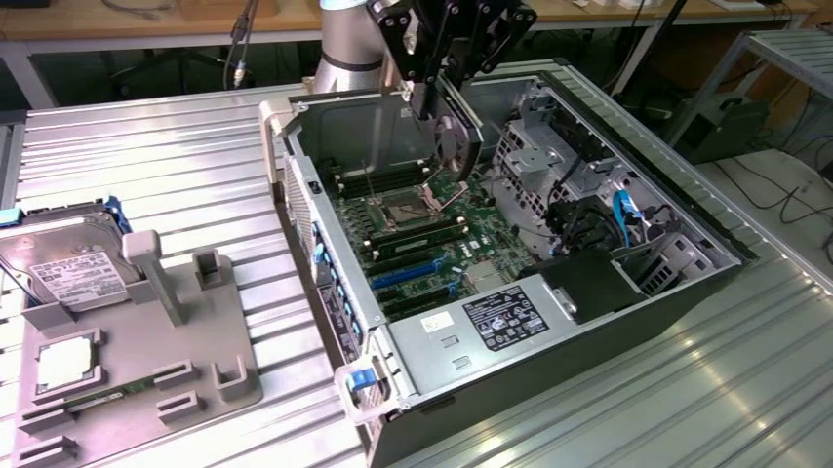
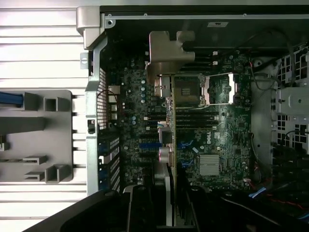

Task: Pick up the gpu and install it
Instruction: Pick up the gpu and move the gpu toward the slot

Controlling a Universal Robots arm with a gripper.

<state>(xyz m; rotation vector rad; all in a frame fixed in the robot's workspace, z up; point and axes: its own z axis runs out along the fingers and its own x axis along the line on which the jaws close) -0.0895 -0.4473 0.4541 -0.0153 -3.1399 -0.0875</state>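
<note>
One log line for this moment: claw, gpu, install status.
claw: shut on gpu | gpu: held on edge over motherboard of open computer case | install: not seated in a slot | hard drive: on grey holder

1 gpu, 1 PC case, 1 HDD, 1 tray.

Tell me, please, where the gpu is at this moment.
The gpu hangs on edge in the gripper, in the upper middle of the exterior view, inside the open computer case, over the motherboard close to the processor socket.
</note>
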